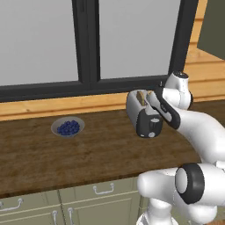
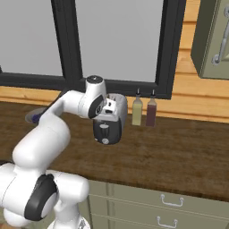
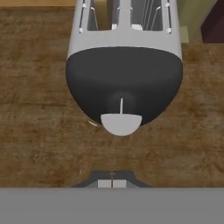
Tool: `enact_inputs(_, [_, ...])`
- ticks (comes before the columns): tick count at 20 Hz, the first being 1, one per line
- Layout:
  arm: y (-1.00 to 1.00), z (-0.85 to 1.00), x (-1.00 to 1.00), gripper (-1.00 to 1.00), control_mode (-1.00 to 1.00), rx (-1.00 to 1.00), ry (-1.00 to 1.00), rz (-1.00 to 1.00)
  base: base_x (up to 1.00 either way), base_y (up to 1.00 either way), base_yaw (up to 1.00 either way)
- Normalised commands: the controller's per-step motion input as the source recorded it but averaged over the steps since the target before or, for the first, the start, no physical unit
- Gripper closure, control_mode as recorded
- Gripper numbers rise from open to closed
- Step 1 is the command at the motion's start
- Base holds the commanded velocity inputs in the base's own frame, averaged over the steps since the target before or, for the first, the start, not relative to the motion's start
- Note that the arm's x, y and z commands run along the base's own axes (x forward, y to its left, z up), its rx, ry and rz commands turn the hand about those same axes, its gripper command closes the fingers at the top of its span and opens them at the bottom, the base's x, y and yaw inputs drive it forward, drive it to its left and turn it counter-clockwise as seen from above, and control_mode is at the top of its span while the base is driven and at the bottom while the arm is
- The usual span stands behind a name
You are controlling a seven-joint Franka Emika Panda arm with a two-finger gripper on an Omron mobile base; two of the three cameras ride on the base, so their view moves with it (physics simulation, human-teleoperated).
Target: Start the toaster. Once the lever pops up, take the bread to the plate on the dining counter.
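Note:
The silver-white toaster (image 1: 137,107) (image 2: 117,108) (image 3: 124,41) stands on the dark wood worktop under the window. A tan slice of bread (image 1: 141,97) sits in one of its top slots. In the hand view I look down on its black end face, where the pale grey lever (image 3: 121,124) sticks out low on the face. My gripper (image 3: 111,183) is shut with nothing between its fingertips. It hovers over the worktop just in front of the lever, with a gap between them. The plate and the dining counter are out of view.
A grey bowl of blueberries (image 1: 68,127) stands on the worktop (image 1: 101,154) left of the toaster. Two bottles (image 2: 137,112) (image 2: 151,112) stand against the wall right of it. Green cabinet drawers (image 2: 170,201) run below the front edge.

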Motion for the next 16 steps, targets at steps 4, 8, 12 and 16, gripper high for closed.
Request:
enact_inputs(4, [-0.02, -0.21, 0.35, 1.00, -1.00, 0.00, 0.00, 0.02, 0.00, 0.00, 0.00])
enact_inputs(8, [-0.01, -0.26, 0.40, 1.00, -1.00, 0.00, 0.00, 0.02, 0.00, 0.00, 0.00])
enact_inputs(12, [-0.13, -0.27, 0.40, 1.00, -1.00, 0.00, 0.00, 0.03, 0.00, 0.00, 0.00])
enact_inputs(16, [-0.14, -0.24, 0.37, 1.00, -1.00, 0.00, 0.00, 0.03, 0.00, 0.00, 0.00])
